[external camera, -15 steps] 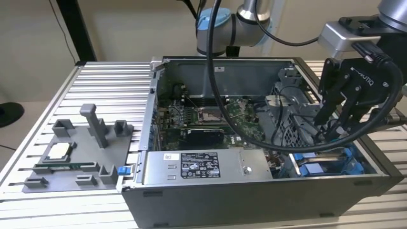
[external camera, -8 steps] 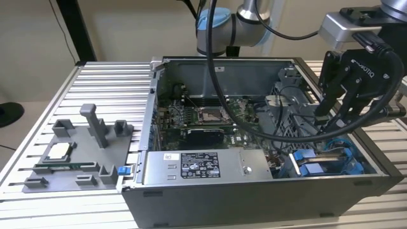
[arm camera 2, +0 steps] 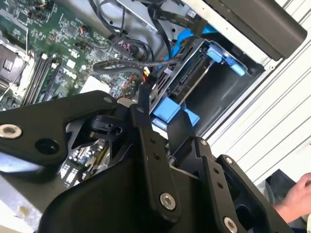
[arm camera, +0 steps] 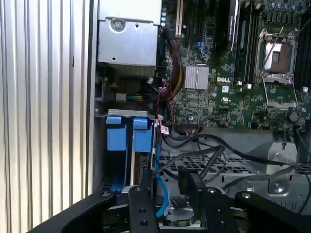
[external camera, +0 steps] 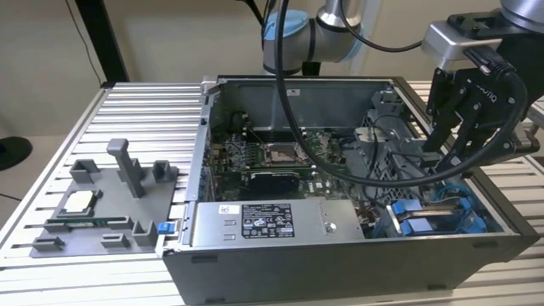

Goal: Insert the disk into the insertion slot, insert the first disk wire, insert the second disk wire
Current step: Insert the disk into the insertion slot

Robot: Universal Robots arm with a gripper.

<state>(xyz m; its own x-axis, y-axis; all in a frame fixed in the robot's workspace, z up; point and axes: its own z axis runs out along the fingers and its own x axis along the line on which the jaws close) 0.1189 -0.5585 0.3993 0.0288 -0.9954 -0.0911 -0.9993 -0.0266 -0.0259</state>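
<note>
The disk [arm camera: 138, 167] sits down in the insertion slot [arm camera: 125, 112] at the case's corner, its blue carrier tabs [arm camera: 127, 136] standing up; the exterior view shows the disk [external camera: 421, 217] at the front right of the case. My gripper [arm camera: 170, 187] hovers just above it with its fingers [arm camera: 141, 208] apart. A black disk wire connector [arm camera: 183, 180] stands close beside one finger, its cables trailing over the perforated cage. In the second wrist view the same connector [arm camera 2: 144, 92] lies at the tip of a finger, near the gripper [arm camera 2: 158, 119] and the disk [arm camera 2: 192, 73]. A thin blue wire [arm camera: 163, 194] runs beside the disk.
The grey power-supply box [external camera: 264, 223] lies along the case's front wall beside the slot. The motherboard [external camera: 272, 159] covers part of the case floor. A grey fixture plate [external camera: 93, 210] with small parts rests on the slatted table at the exterior view's left. A person's hand [arm camera 2: 296, 199] shows outside the case.
</note>
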